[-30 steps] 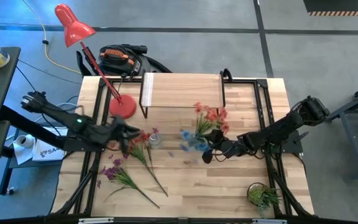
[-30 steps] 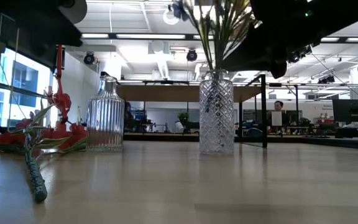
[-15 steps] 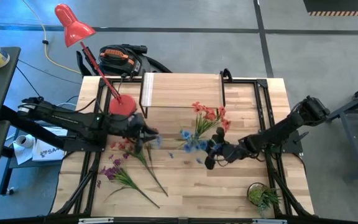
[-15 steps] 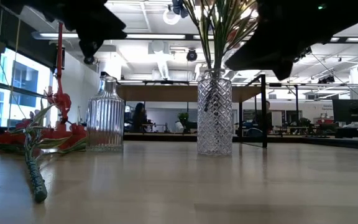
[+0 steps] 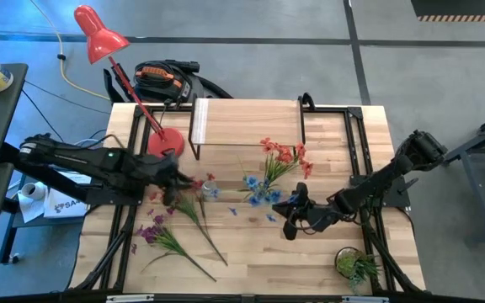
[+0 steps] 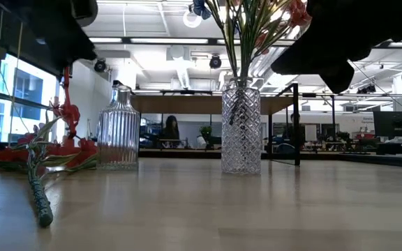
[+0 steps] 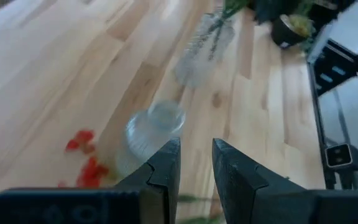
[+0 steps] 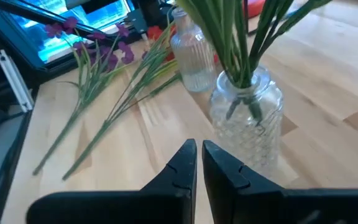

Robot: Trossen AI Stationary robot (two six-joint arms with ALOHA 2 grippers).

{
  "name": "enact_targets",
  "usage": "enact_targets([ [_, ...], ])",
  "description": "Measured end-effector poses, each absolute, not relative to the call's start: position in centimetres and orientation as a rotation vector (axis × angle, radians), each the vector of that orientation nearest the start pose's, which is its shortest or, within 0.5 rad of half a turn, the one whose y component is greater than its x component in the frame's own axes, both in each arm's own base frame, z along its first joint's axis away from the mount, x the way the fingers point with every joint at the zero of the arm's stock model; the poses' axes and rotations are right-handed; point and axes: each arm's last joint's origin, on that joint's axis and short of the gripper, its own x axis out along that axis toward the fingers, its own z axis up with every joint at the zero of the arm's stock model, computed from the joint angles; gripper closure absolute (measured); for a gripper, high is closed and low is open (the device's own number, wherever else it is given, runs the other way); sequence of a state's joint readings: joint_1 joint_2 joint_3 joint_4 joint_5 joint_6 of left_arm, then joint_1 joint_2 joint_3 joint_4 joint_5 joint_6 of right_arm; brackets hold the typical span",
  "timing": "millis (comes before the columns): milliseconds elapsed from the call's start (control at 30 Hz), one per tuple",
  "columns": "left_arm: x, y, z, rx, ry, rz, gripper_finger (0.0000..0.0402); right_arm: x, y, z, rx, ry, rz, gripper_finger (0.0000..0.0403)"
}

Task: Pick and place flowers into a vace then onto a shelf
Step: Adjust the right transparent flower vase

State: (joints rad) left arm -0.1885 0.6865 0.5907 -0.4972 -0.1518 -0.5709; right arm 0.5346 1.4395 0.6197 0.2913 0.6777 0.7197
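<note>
A bunch of flowers (image 5: 274, 168) stands in the cut-glass vase (image 6: 241, 129) at mid-frame, below the shelf (image 5: 247, 124). The right gripper (image 5: 291, 220), lower right of it, is closed on nothing. The left gripper (image 5: 173, 181), fingers (image 7: 164, 168) slightly apart and empty, hovers left of the ribbed bottle (image 6: 118, 130). More flowers (image 5: 172, 238) lie lower left

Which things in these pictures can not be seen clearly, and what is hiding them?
- Low view: the flowers in the diamond-cut vase are cut off by the top edge; dark arm parts cover both upper corners.
- Low view: the shelf is partly hidden by the vases.
- Left wrist view: the ribbed vase and far vase are blurred.
- High view: the small green plant is too small for detail.
</note>
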Motion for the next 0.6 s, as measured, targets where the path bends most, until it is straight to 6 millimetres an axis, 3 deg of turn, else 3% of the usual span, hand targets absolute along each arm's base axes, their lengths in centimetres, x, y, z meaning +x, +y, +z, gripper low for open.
enact_targets([
  [200, 12.7, -3.3, 24.7, -0.449, 0.647, 0.203, 0.0272, 24.7, 12.6, 18.3, 0.478, 0.340, -0.258, 0.0375],
  [433, 14.1, -3.9, 22.6, -0.236, 0.670, 0.395, 0.0242, 25.4, 13.8, 16.7, 0.602, 0.379, -0.187, 0.0366],
  [600, 15.4, -4.3, 21.9, -0.131, 0.665, 0.396, 0.0237, 26.5, 14.6, 16.1, 0.627, 0.394, -0.155, 0.0368],
])
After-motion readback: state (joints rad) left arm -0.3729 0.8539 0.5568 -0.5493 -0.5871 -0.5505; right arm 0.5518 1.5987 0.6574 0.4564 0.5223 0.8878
